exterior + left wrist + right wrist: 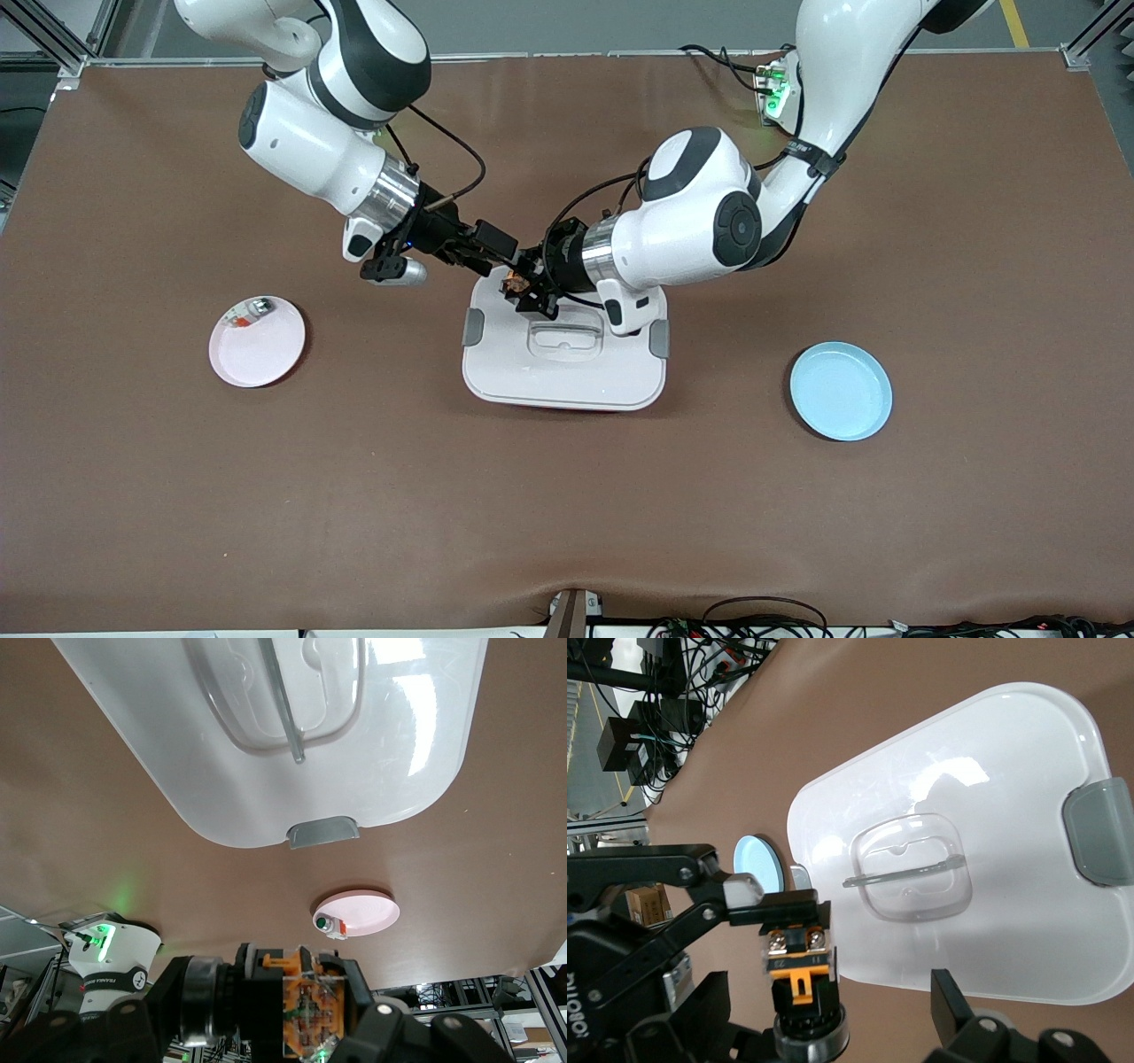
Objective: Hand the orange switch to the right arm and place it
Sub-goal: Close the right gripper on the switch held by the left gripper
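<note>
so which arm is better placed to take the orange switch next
The right. The left gripper is shut on the orange switch above the white lidded box, and the right gripper is open beside it, facing the switch, ready to close on it.

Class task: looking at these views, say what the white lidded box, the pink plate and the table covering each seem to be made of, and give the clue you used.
White lidded box: likely moulded plastic, glossy, since its lid shows bright window reflections and has grey clip latches.
Pink plate: probably plastic or melamine, smooth with a soft sheen; ceramic cannot be ruled out.
Table covering: looks like a matte brown mat or fabric sheet, showing faint creases and no glare.
</note>
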Available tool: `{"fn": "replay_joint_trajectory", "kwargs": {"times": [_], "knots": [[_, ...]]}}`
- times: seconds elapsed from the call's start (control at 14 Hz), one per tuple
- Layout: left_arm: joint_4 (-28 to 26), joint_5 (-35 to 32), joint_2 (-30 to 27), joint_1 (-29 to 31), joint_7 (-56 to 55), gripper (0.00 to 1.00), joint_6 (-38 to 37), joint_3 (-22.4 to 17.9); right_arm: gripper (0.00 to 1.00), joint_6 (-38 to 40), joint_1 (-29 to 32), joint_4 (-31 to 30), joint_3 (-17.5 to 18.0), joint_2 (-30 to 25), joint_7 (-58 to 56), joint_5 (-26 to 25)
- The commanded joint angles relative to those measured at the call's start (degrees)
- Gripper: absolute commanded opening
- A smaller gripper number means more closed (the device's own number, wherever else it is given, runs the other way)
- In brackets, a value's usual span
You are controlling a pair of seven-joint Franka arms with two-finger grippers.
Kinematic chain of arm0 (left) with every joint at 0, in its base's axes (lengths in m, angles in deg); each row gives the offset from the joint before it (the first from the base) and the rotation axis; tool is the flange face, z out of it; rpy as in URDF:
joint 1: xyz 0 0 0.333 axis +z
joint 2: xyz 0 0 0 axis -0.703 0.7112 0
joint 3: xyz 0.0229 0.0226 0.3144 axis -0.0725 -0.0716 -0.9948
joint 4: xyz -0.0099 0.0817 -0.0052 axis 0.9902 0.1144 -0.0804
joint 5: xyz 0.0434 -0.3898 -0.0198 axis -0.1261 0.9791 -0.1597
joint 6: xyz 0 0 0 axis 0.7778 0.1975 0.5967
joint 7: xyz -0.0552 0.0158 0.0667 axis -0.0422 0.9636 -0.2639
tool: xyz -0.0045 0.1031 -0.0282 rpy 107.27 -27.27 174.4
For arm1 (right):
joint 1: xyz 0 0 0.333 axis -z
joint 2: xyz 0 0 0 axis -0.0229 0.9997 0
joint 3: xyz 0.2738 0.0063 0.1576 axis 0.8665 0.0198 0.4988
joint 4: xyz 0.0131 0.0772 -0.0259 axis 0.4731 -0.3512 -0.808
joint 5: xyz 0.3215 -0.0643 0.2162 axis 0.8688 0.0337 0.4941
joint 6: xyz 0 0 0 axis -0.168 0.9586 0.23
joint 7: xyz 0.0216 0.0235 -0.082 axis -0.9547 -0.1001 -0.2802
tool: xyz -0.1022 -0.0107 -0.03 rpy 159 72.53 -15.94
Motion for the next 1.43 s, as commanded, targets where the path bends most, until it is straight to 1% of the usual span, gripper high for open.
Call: {"fn": "replay_joint_trajectory", "kwargs": {"times": [0.0,0.5,0.57,0.64,0.79,0.86,0.93,1.0,1.07,1.36], "knots": [[1.19,1.19,0.40,-0.39,-1.35,0.00,-0.33,-0.03,1.00,0.11,-0.08,1.25,0.27,1.37,-1.66,1.55],[1.19,1.37,0.22,-0.74,-1.44,0.00,-0.33,-0.03,0.99,0.02,-0.87,1.86,0.27,1.46,-1.57,1.55],[1.19,1.37,0.22,-0.74,-1.44,0.00,-0.33,-0.03,0.84,-0.07,-0.96,2.04,0.36,1.54,-1.66,1.55],[1.19,1.37,0.22,-0.74,-1.44,0.00,-0.33,-0.03,0.65,-0.07,-0.96,2.39,0.36,2.07,-1.66,1.55],[1.19,1.37,0.22,-0.74,-1.44,0.00,-0.33,-0.03,0.29,0.02,-1.22,2.92,0.36,2.25,-1.66,1.55],[1.19,1.28,0.22,-0.74,-1.44,0.00,-0.33,-0.03,0.19,0.02,-1.14,2.92,0.36,2.34,-1.66,1.55],[1.19,1.37,0.22,-0.74,-1.44,0.00,-0.33,-0.03,0.13,0.02,-1.14,2.92,0.36,2.34,-1.66,1.55],[1.19,1.28,0.22,-0.74,-1.44,0.00,-0.33,-0.03,0.04,0.19,-0.96,2.92,0.36,2.34,-1.66,1.55],[1.19,1.28,0.22,-0.83,-1.44,0.00,-0.33,-0.03,0.00,0.28,-0.96,2.92,0.36,2.34,-1.66,1.55],[1.19,1.28,0.13,-0.75,-1.44,0.00,-0.33,-0.03,0.00,0.28,-0.96,3.01,0.36,2.34,-1.57,1.55]]}}
